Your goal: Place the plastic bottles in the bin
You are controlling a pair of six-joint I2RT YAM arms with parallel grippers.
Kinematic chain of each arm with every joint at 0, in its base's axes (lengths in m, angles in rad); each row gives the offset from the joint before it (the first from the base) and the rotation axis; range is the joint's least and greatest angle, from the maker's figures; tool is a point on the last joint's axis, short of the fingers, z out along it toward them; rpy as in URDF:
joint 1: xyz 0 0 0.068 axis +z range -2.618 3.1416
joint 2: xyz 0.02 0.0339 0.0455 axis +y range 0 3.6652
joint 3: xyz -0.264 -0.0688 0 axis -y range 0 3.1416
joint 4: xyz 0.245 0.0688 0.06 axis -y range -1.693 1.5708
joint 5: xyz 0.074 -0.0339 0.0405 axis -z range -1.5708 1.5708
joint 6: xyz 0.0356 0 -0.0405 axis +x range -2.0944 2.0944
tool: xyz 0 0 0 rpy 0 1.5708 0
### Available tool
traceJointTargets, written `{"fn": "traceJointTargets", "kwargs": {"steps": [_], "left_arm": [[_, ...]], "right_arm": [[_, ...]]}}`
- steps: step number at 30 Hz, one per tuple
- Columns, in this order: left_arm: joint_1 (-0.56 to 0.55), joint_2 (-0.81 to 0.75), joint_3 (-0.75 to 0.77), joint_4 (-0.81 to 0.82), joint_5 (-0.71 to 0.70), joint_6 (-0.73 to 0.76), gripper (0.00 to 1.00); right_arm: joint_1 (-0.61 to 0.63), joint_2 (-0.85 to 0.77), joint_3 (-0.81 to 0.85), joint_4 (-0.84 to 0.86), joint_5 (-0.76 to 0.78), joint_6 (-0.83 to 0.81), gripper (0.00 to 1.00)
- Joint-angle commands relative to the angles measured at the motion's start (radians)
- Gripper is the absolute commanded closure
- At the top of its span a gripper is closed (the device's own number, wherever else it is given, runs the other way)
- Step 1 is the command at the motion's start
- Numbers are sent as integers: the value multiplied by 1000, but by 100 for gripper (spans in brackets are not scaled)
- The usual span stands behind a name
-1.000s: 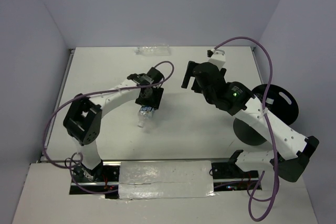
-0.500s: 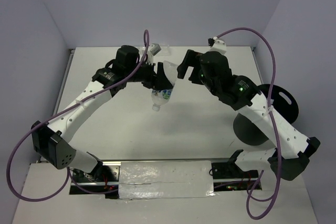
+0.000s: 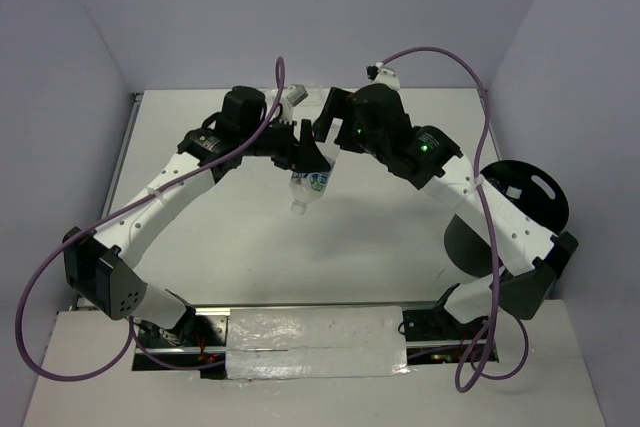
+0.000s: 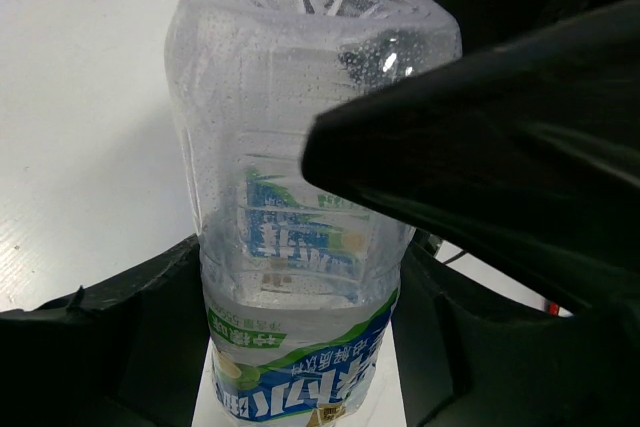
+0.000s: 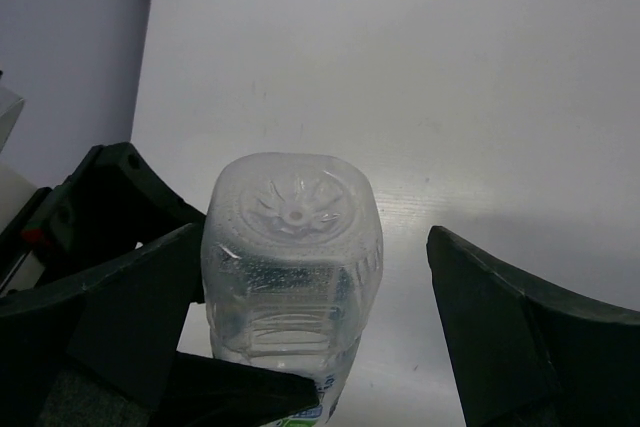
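**Top camera view: passing a bottle from one claw to the other**

We see the left claw (image 3: pixel 303 152) clenched around a bottle (image 3: pixel 312 185). It holds the bottle up in the air in the middle of the frame, above the table (image 3: pixel 380 247). The white cap points down and the flat bottom points up. The label is blue, green and white.

The right claw (image 3: pixel 330 137) is spread wide. In its own camera, one finger sits on each side of the bottle's bottom end, not touching it.

We think the step now is a hand-over to the right arm. That arm is nearer the bin (image 3: pixel 532 195), which sits at the right of the frame, partly hidden behind it.

To do it well, we would:
- slide the right claw further down, so it holds the body and not just the edge
- squeeze gently, because the thin plastic looks like it would squash or slip
- let go with the left claw only once the right one holds tight

We count:
- two bottles in view: the held one and a second bottle (image 3: pixel 298 95) lying at the top middle of the frame
- one bin
- two claws
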Motion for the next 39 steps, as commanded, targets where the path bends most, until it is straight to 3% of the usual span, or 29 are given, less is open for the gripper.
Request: {"fn": "traceJointTargets", "kwargs": {"steps": [1, 4, 7, 10, 11, 14, 17, 28, 34, 39], "left_arm": [[3, -20, -4, 64, 35, -8, 36], [8, -25, -10, 67, 29, -11, 36], [11, -29, -15, 67, 29, -8, 34], [11, -34, -18, 68, 15, -8, 22], [12, -35, -18, 67, 12, -8, 15], [14, -42, -18, 67, 6, -8, 6], [15, -60, -23, 71, -1, -7, 1], [20, -117, -44, 12, 31, 88, 1], [84, -228, -68, 22, 38, 105, 1], [187, -252, -90, 68, -4, -1, 1]], "right_arm": [[-2, 15, 18, 46, -56, 41, 0], [-3, 11, -7, 66, -77, 57, 5], [-2, -2, -30, 91, -80, 70, 20], [-3, -12, -35, 101, -79, 79, 35], [-5, -11, -35, 101, -77, 81, 42], [-8, -20, -42, 106, -60, 91, 49], [-14, -37, -52, 101, -18, 99, 52], [-72, -101, -10, -6, 206, 44, 52], [-107, -146, 85, -194, 519, -59, 52], [-140, -259, 162, -333, 807, -136, 52]]}}
